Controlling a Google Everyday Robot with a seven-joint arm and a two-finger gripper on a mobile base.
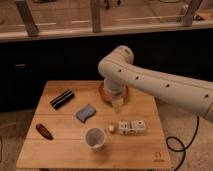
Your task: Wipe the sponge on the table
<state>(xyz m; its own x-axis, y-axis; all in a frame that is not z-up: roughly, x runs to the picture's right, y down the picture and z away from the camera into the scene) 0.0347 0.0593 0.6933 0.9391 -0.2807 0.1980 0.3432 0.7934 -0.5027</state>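
pincer (118, 104) over orange bowl (103, 94), sponge (85, 113) lying apart on table (60, 150)

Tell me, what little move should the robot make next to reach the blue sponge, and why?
Probably glide the gripper sideways toward the sponge, then lower it. The gripper hangs above the orange bowl, apart from the sponge, which lies flat and untouched on the table, so no wiping can begin yet.
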